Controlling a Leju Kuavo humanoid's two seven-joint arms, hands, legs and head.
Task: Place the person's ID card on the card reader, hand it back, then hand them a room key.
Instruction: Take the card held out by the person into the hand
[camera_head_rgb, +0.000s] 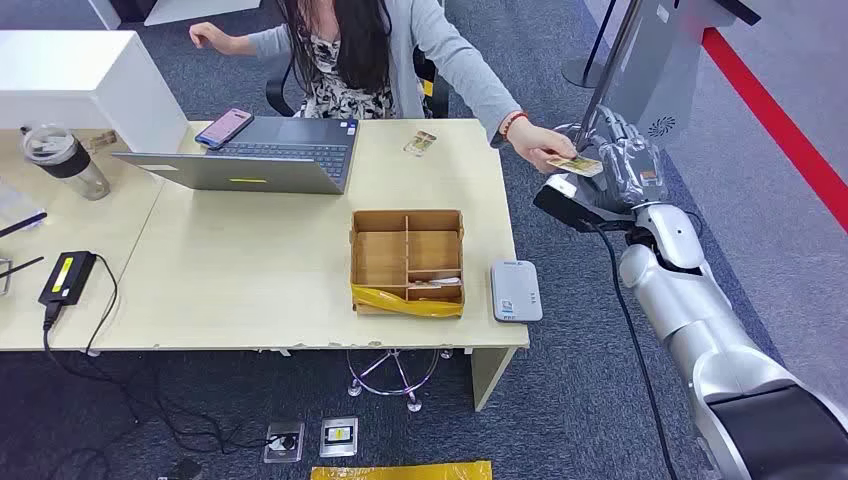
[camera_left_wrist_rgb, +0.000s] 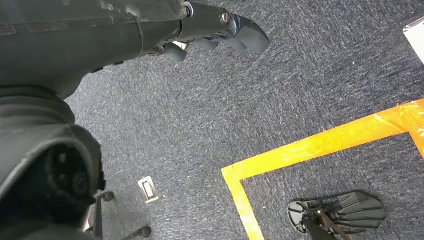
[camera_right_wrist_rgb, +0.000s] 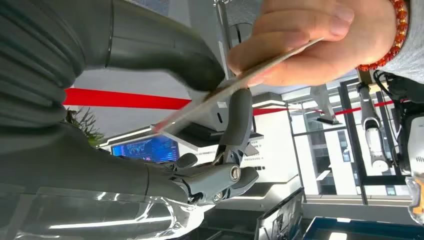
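Observation:
A thin tan card (camera_head_rgb: 578, 166) hangs in the air past the desk's far right corner. My right hand (camera_head_rgb: 625, 165) pinches one end of it. In the right wrist view the card (camera_right_wrist_rgb: 200, 106) lies edge-on between my thumb (camera_right_wrist_rgb: 165, 50) and a dark finger (camera_right_wrist_rgb: 240, 120). The person's hand (camera_right_wrist_rgb: 310, 40), with a red bead bracelet, pinches the other end. The grey card reader (camera_head_rgb: 515, 290) lies flat on the desk's near right corner, bare on top. My left hand (camera_left_wrist_rgb: 220, 25) hangs over the carpet, holding nothing, its fingers loosely out.
A wooden divided box (camera_head_rgb: 407, 262) holding a few cards stands left of the reader. Another small card (camera_head_rgb: 420, 143) lies near the person, beside a laptop (camera_head_rgb: 260, 155). A grey kiosk (camera_head_rgb: 670, 60) stands right behind my right hand. Orange floor tape (camera_left_wrist_rgb: 320, 145) runs below my left hand.

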